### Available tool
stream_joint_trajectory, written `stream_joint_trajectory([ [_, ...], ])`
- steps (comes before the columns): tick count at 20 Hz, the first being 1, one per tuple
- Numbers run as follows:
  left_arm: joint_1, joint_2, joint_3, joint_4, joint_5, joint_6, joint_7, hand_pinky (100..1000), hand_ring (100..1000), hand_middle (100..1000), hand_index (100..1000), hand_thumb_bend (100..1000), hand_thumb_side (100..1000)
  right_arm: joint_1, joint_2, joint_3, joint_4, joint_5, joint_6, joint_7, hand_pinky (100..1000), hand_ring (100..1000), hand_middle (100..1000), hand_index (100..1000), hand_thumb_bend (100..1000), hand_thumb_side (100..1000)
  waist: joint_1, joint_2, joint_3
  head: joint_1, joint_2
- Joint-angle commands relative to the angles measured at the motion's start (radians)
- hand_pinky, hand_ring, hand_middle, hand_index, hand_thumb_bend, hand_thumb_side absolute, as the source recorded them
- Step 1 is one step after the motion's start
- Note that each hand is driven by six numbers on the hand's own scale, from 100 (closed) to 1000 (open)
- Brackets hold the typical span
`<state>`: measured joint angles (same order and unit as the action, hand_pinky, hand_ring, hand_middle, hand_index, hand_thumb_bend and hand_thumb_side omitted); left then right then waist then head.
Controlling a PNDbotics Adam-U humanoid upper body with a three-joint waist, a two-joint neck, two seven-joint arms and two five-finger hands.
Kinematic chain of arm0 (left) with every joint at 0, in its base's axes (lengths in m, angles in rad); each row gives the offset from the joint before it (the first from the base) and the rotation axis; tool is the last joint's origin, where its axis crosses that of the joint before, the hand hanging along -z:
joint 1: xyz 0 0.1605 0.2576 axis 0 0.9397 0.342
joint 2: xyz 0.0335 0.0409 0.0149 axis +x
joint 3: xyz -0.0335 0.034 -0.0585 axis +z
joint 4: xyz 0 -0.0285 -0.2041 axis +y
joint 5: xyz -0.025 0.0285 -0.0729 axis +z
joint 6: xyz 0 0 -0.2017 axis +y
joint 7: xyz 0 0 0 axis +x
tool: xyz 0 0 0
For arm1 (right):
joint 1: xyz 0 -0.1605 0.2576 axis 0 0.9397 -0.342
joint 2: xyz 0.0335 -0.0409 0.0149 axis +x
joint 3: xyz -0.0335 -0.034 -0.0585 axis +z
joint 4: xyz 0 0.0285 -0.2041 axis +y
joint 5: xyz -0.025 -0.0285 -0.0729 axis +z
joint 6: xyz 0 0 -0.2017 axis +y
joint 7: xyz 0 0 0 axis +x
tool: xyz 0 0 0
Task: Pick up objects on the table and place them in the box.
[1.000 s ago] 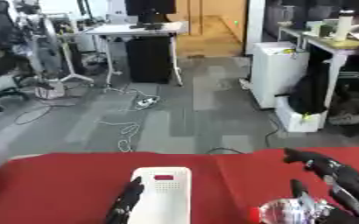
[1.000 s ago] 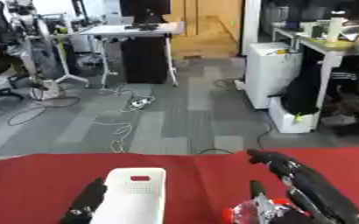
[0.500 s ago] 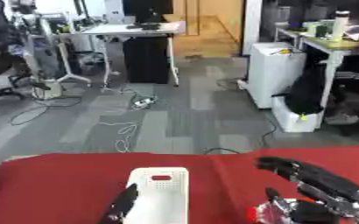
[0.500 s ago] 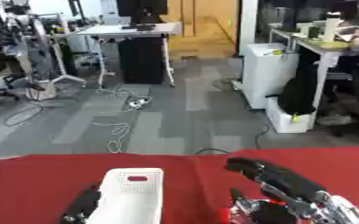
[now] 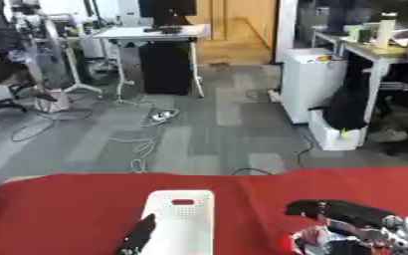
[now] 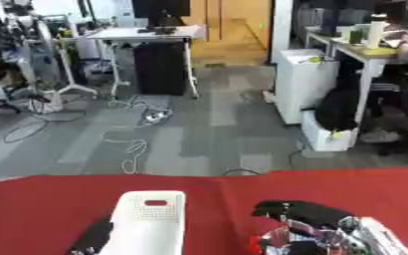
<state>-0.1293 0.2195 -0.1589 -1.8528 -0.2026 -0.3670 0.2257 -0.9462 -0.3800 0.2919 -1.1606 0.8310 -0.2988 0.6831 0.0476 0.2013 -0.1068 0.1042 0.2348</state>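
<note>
Red cloth covers the table (image 5: 59,209) across the bottom of both views. On it, near the middle, stands a white plastic box (image 5: 180,222), tall and narrow with rounded corners, its face dotted with a grid of small holes below a small red patch; no writing on it can be read. A dark hand (image 5: 138,236), the robot's left, shows only as black fingers lying against the box's left side, low at the frame edge; whether they are curled round the box or merely beside it cannot be told.

To the right, the right hand (image 6: 316,226) reaches in from the lower right corner, black fingers stretched out flat toward the left beyond a clear plastic bottle (image 5: 325,239) with a red cap at its left end. The bottle lies on its side. The fingers look straight rather than curled, and seem to stand open on the bottle's far side, not wrapped about it.
</note>
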Motion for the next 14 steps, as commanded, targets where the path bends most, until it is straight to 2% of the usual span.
stream_joint_trajectory([
  [1,0.002,0.02,0.007,-0.01,-0.002,0.0,-0.003,1000,1000,960,984,569,853,-0.036,-0.041,0.006,0.004,0.047,-0.002,0.018,1000,954,1000,1000,330,610,-0.003,-0.023,-0.003,-0.011,0.001],
  [9,0.01,0.022,0.011,-0.009,-0.011,0.001,-0.01,1000,1000,954,982,590,841,-0.058,-0.093,0.013,0.02,0.087,-0.019,0.041,1000,937,1000,1000,301,631,0.004,-0.027,-0.01,-0.031,-0.001],
  [12,0.012,0.023,0.012,-0.009,-0.012,0.002,-0.01,1000,1000,950,980,589,843,-0.061,-0.105,0.013,0.023,0.086,-0.025,0.04,998,878,1000,1000,286,641,0.007,-0.028,-0.012,-0.038,-0.003],
  [14,0.012,0.023,0.012,-0.009,-0.013,0.002,-0.012,1000,1000,947,979,588,845,-0.062,-0.108,0.013,0.024,0.082,-0.03,0.037,918,805,1000,1000,273,644,0.009,-0.028,-0.012,-0.041,-0.004],
])
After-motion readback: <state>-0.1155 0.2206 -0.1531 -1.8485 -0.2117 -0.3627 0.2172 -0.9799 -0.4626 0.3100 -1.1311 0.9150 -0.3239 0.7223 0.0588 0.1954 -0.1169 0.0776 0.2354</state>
